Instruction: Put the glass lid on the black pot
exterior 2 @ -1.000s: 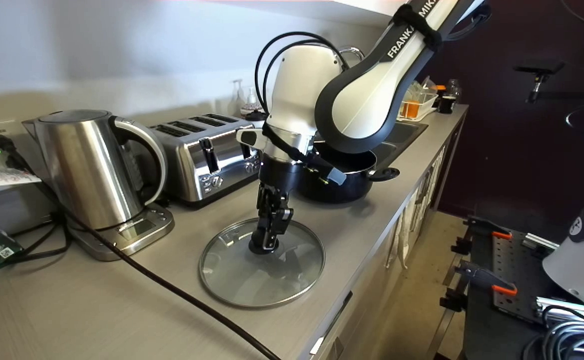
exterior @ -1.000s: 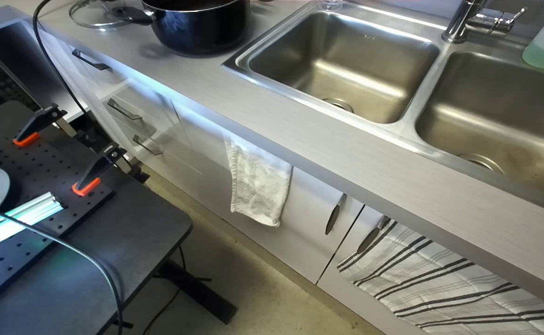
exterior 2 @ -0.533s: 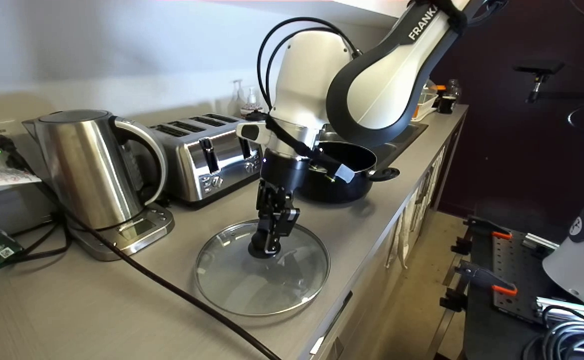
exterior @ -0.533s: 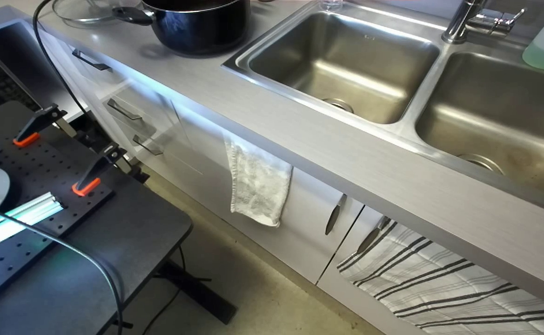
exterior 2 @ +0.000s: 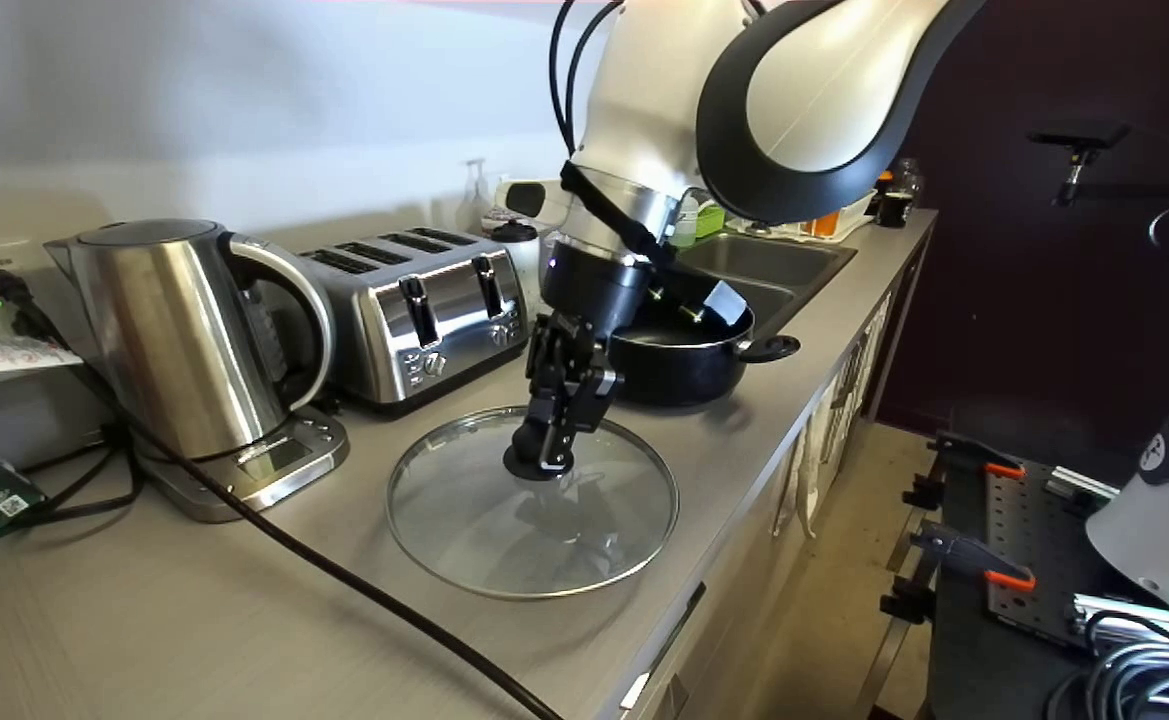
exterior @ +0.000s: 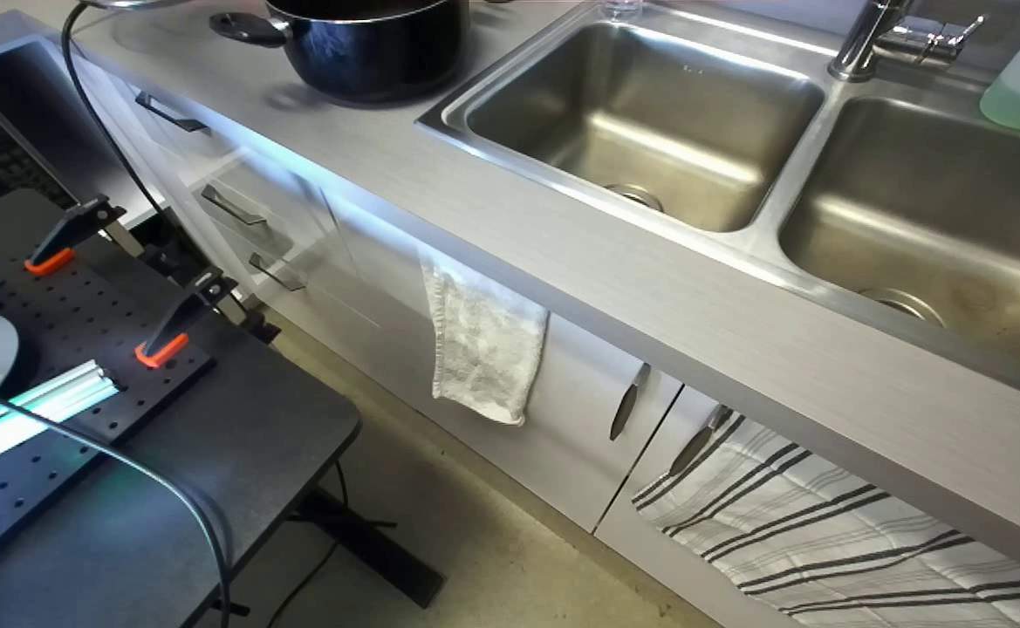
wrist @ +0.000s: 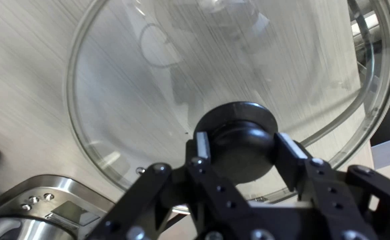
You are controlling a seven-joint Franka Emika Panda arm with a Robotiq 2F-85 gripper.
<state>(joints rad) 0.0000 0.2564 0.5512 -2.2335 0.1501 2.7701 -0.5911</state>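
The fingers (wrist: 203, 146) are clamped about the knob (wrist: 241, 146) of the glass lid (exterior 2: 532, 520), which seems to be held clear of the tabletop (exterior 2: 274, 620), though the gap is poorly shown. Beyond it, the black pot (exterior 2: 679, 373) is seen uncovered; the glass lid should be raised higher, levelled, centred overhead, then gently lowered.

Wrist view's got glare streaks on the glass lid (wrist: 228, 80) below the tool (wrist: 245, 146), and the tool itself looks kinda soft. Light's patchy in an exterior view: pale wall (exterior 2: 274, 125) behind the tool bright, dark wall (exterior 2: 1044, 320) well away from it nearly black.
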